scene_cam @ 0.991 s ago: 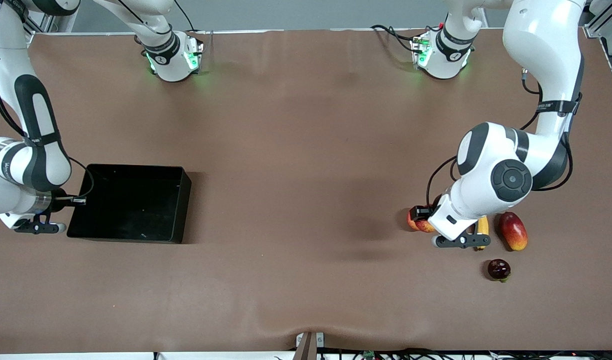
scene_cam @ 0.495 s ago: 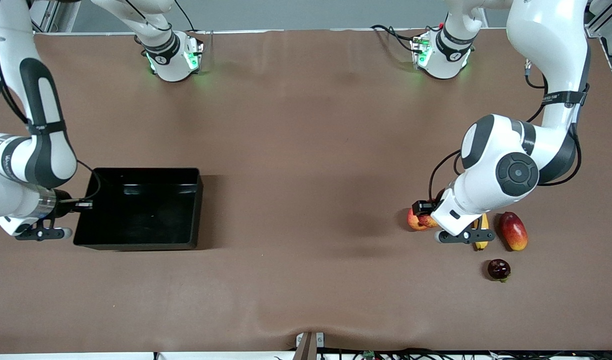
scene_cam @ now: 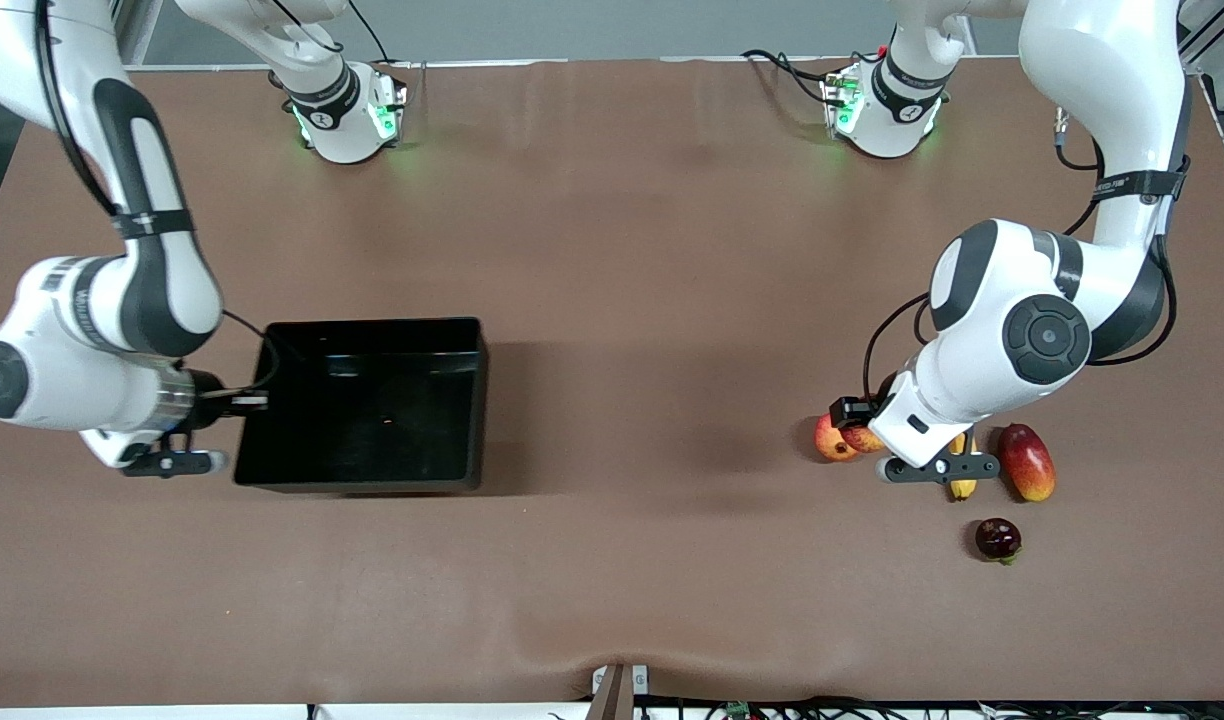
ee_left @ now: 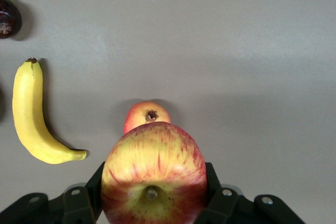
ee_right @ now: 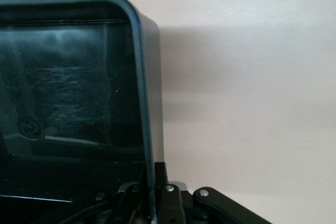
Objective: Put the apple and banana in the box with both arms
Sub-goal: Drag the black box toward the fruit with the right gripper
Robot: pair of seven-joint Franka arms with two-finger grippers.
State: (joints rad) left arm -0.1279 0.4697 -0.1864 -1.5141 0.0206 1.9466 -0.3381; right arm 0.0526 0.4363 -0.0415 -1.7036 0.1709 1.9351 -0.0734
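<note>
The left tool (ee_left: 152,203) is seen closed on the apple (ee_left: 153,174), with a black finger (ee_left: 94,184) pressed against each flank of the fruit. In the left wrist view the apple is shown stem dimple toward the camera, red-streaked over yellow, held clear above the tabletop (scene_cam: 612,250). Directly beneath it a red-orange round fruit (ee_left: 147,116) with a dark crown tip is seen resting on the tabletop. In the front view the left tool (scene_cam: 872,432) is located over that fruit (scene_cam: 830,440), at the left arm's end of the tabletop, and the apple (scene_cam: 860,439) is largely hidden by the wrist.

The banana (ee_left: 34,116) is observed lying on the tabletop just beside the held apple's position; in the front view only part of the banana (scene_cam: 962,487) is visible below the wrist. A red-yellow mango (scene_cam: 1026,461) lies beside it, and a dark purple round fruit (scene_cam: 998,538) lies nearer the front camera.

The right tool (scene_cam: 237,402) is seen clamped on the wall of the box (scene_cam: 372,335) at the right arm's end of the tabletop. In the right wrist view the rim of the box (ee_right: 137,77) is gripped between the fingers (ee_right: 169,203), one inside the wall and one outside. The box interior is seen to hold no fruit.
</note>
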